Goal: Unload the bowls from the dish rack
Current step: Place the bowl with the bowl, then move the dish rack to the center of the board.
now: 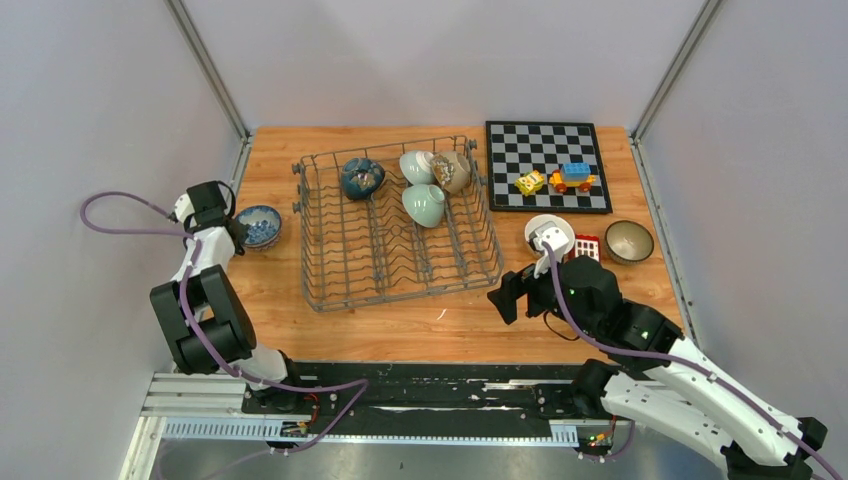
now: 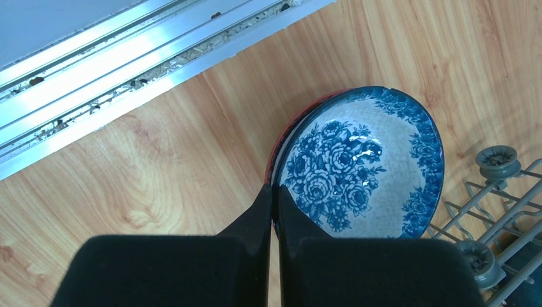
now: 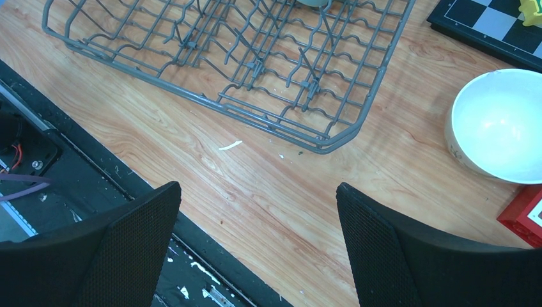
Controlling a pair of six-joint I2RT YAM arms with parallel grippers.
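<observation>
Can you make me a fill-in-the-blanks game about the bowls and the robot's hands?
The dish rack holds ___ bowls.
The left hand is shut on the rim of the ___-and-white flowered bowl.
The right hand is ___ and holds nothing.
The toy blocks sit on the ___.
Missing words: four, blue, open, chessboard.
</observation>
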